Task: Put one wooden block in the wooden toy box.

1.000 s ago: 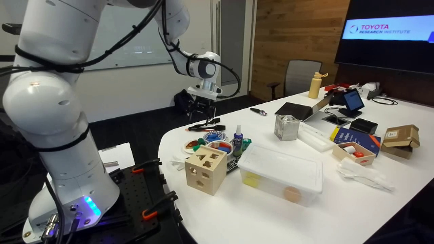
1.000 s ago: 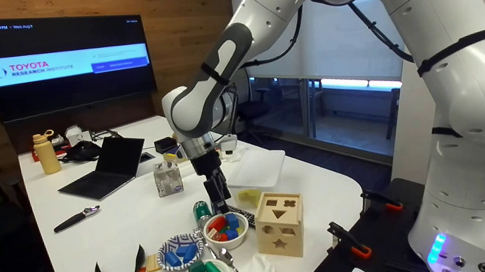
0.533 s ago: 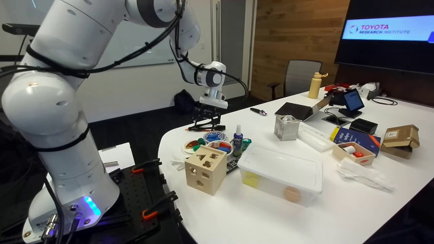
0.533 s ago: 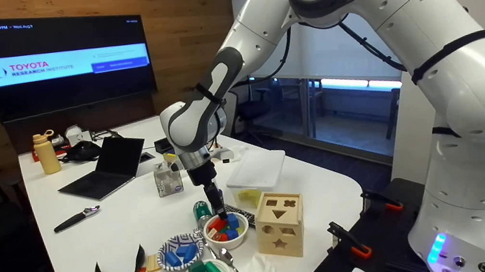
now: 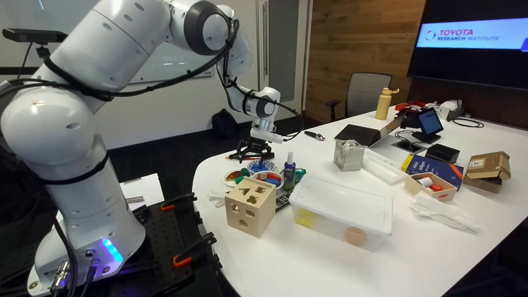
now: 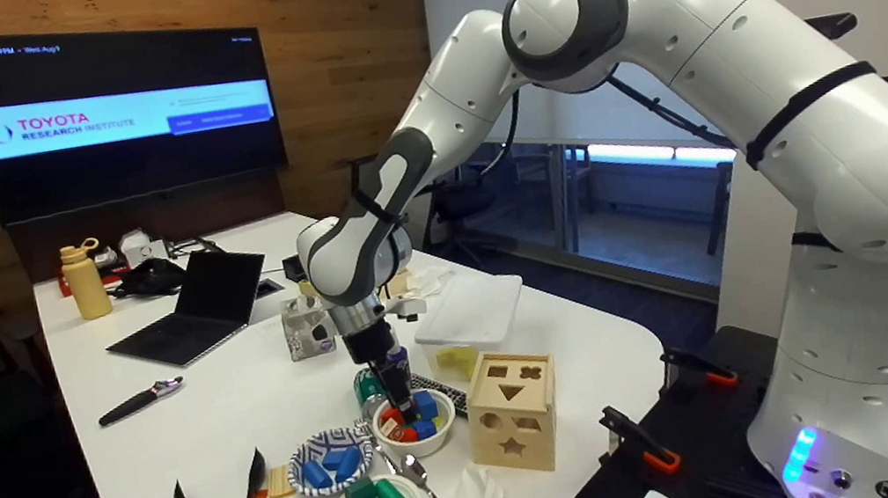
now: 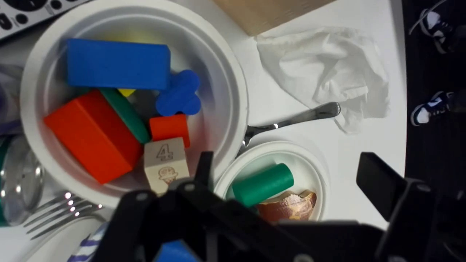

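Wooden toy box [image 6: 510,415] by the near edge of the table [image 5: 313,268], my gripper [image 7: 285,171] spread wide beyond it.

I see the box just in from the edge beside the arm's base [image 6: 865,432], a crumpled napkin [image 7: 327,65] near it. Past that, a white bowl [image 7: 238,98] holds a blue block [image 7: 118,64], a red block [image 7: 93,134] and a pale cube [image 7: 165,162] marked 4. In my wrist view the fingers [image 7: 380,183] stand far apart, one hiding part of the bowl's rim, with a white plate [image 7: 287,146] showing between them. Toward the rounded corner a patterned bowl [image 6: 321,440] holds blue blocks [image 6: 348,464], and black tongs [image 6: 255,482] lie by the long edge. Farther off, a yellow bottle [image 6: 87,288] stands near the far end.
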